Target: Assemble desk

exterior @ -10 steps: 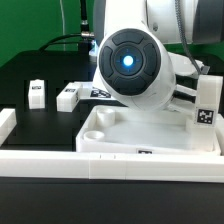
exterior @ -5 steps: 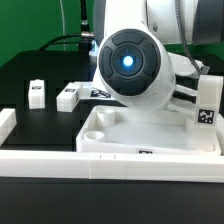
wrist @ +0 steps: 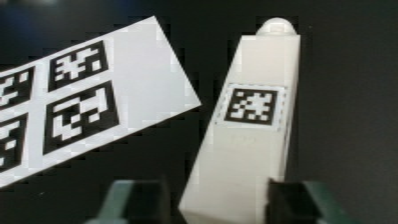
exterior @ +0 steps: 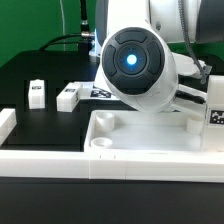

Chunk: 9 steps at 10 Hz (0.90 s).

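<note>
So, going left to right in the exterior view: the left leg (exterior: 37, 93) sits on the black table (exterior: 30, 70), well left of the arm. The next leg (exterior: 68, 96) is just to its right, tilted a bit, and the 2 don't touch. A sliver of the marker board (exterior: 97, 92) peeks out just right of that, mostly hidden behind the arm (exterior: 135, 62), which fills the middle with its round blue-lit joint.

Below the arm is the tabletop (exterior: 150, 135), rim up, lying right of centre and just behind the long white wall (exterior: 60, 165) that runs along the near edge. 1 round socket (exterior: 100, 143) shows at its near left corner.

At the far right another leg (exterior: 213, 105) stands upright with its tag facing the camera, over the tabletop's right end. I can't tell if its lower end touches the tray.

From the wrist view, the gripper (wrist: 222, 198) is still closing on a different leg (wrist: 249, 120), with a finger (wrist: 139, 203) off each side. The leg's rounded peg end (wrist: 276, 25) points away, and the marker board (wrist: 80, 95) lies beside it on the table.
</note>
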Available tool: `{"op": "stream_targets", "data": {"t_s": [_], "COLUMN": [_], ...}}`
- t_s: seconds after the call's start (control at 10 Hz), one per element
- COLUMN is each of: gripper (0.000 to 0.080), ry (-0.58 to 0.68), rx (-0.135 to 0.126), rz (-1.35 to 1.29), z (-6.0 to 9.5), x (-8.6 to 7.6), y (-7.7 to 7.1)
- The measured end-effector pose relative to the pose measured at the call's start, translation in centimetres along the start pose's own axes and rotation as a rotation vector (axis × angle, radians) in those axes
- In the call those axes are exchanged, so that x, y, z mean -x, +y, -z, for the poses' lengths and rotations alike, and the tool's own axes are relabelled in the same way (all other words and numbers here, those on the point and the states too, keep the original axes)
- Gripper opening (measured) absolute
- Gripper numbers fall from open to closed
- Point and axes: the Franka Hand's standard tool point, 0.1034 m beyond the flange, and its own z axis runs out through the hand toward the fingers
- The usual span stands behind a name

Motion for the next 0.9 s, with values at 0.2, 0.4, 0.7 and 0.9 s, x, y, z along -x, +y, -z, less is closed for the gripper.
{"op": "stream_targets", "data": {"t_s": [0.2,0.4,0.7,0.9], "gripper": [0.0121,0.0007,0.0002,0.0002], "ry": [0.000,0.000,-0.001,-0.001], "rx": [0.000,-0.001,-0.001,-0.001], "rz": [0.001,0.003,0.005,0.008], "z": [0.00,-0.01,-0.02,-0.04], "x": [-0.02,-0.04,-0.07,-0.13], "y": [0.01,0.03,0.07,0.14]}}
